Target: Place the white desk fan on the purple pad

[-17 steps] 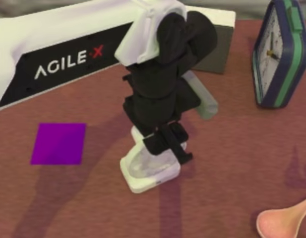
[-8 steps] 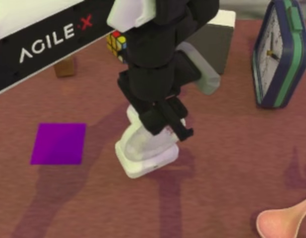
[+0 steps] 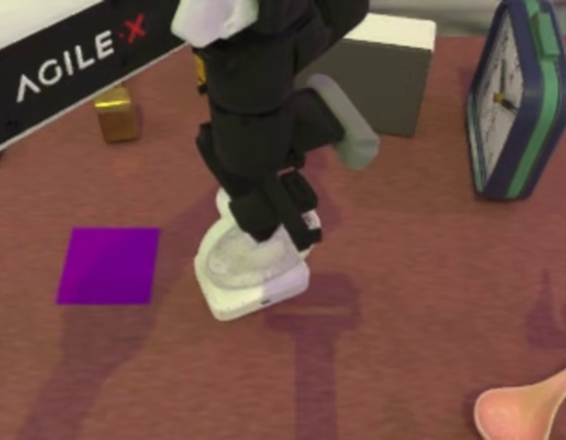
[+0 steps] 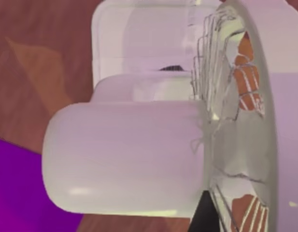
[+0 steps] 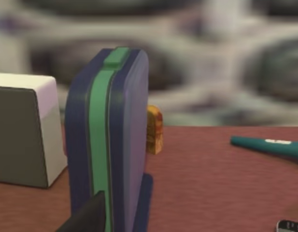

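Note:
My left gripper (image 3: 281, 218) is shut on the white desk fan (image 3: 250, 270), gripping it from above at the cage and motor housing. The fan hangs just right of the purple pad (image 3: 108, 265), with a gap of brown table between them. In the left wrist view the fan's motor housing (image 4: 124, 154) and translucent cage (image 4: 235, 121) fill the picture, and a corner of the purple pad (image 4: 18, 193) shows beyond. My right gripper (image 5: 88, 217) is outside the top view and faces the clock's edge.
A grey box with a white top (image 3: 383, 73) stands at the back. A blue and green clock (image 3: 516, 96) stands upright at the back right. A small gold block (image 3: 117, 115) sits at the back left. A pink spoon-like thing (image 3: 530, 408) lies at the front right.
My left gripper has carried the fan to the left, toward the purple pad. The arm has drawn back, uncovering the gold block.

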`<state>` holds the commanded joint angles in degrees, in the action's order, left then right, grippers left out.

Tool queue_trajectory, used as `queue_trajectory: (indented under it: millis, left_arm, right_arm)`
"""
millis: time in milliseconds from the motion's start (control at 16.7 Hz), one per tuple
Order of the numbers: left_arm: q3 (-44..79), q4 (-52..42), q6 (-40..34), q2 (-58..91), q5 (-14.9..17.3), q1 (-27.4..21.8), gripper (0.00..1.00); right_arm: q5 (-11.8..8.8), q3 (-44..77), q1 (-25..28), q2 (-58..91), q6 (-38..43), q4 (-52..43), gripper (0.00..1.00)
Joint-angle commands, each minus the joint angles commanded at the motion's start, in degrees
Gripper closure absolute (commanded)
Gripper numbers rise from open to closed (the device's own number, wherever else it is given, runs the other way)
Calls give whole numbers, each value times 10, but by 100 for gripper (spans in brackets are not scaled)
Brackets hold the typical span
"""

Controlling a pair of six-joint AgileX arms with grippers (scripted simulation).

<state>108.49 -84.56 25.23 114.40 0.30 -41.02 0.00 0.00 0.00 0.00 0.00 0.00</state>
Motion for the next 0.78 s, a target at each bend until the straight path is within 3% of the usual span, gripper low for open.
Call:
queue_trajectory:
  millis: [600,780]
  left_arm:
    - [-92,26,404,-64,3,215,100]
    - [-117,34,491,-82,4,267,100]
  right_arm:
    - [0,0,0,0,0,0,0]
    - [0,0,0,0,0,0,0]
